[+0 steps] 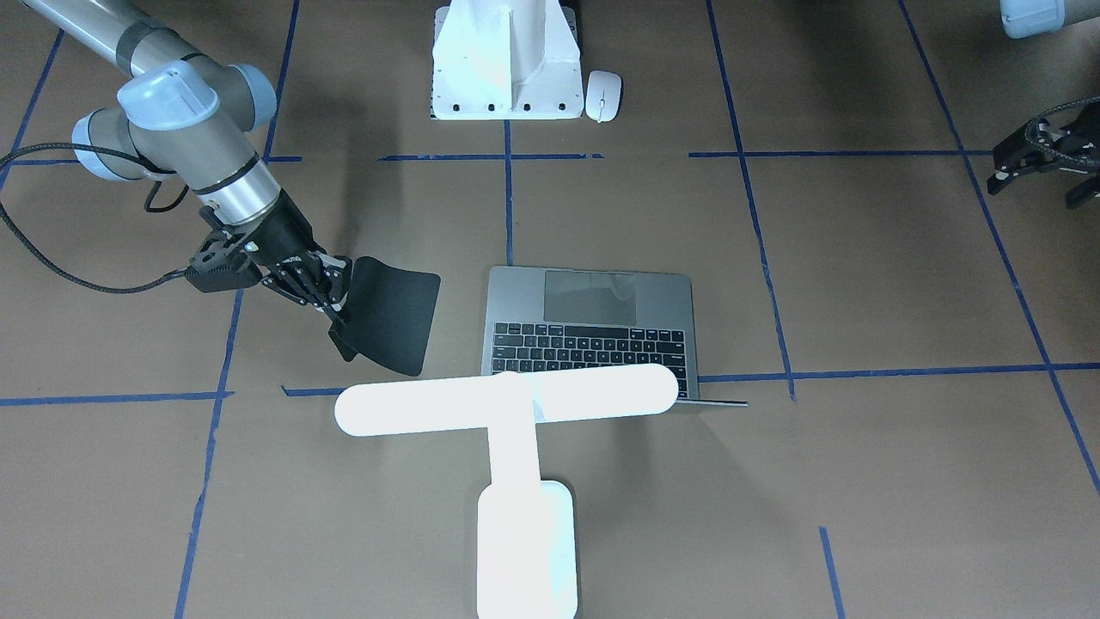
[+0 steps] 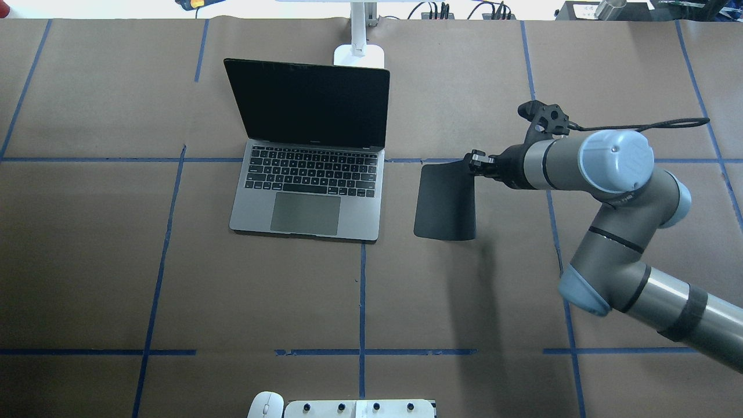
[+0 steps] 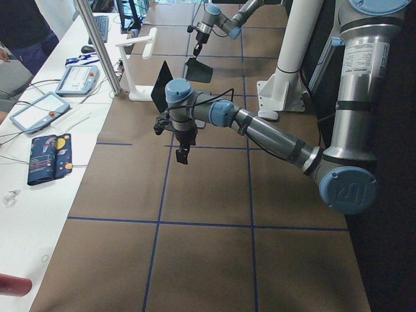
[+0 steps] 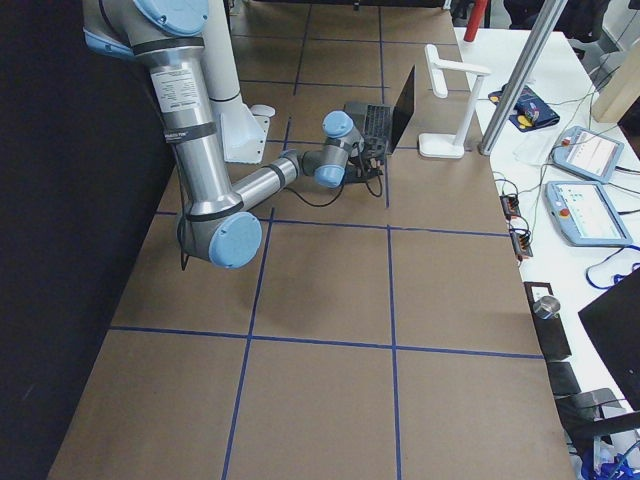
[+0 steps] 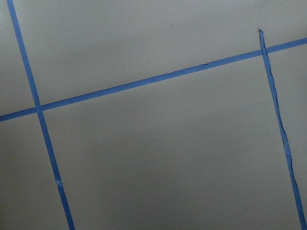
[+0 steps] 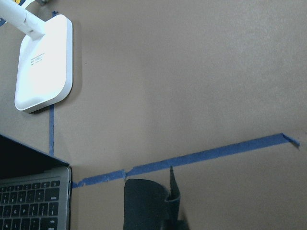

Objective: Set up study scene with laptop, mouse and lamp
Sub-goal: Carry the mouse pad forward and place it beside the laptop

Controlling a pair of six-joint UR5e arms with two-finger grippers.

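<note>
Right gripper [image 2: 477, 163] is closed on one edge of the black mouse mat [image 2: 446, 203], which is held curved at 3 o'clock of the laptop [image 2: 307, 197], near it but apart. The laptop is opened and its screen is dark. The lamp [image 2: 360, 55] is placed at 12 o'clock of the laptop, just behind the screen. The mouse [image 2: 266, 404] is seen at 6 o'clock, well apart, just beside the white pedestal [image 2: 360, 408]. The left gripper [image 1: 1027, 159] is open.

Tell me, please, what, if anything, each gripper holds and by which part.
The right gripper pinches the black mat by one edge, near a corner; the left gripper holds nothing.
</note>
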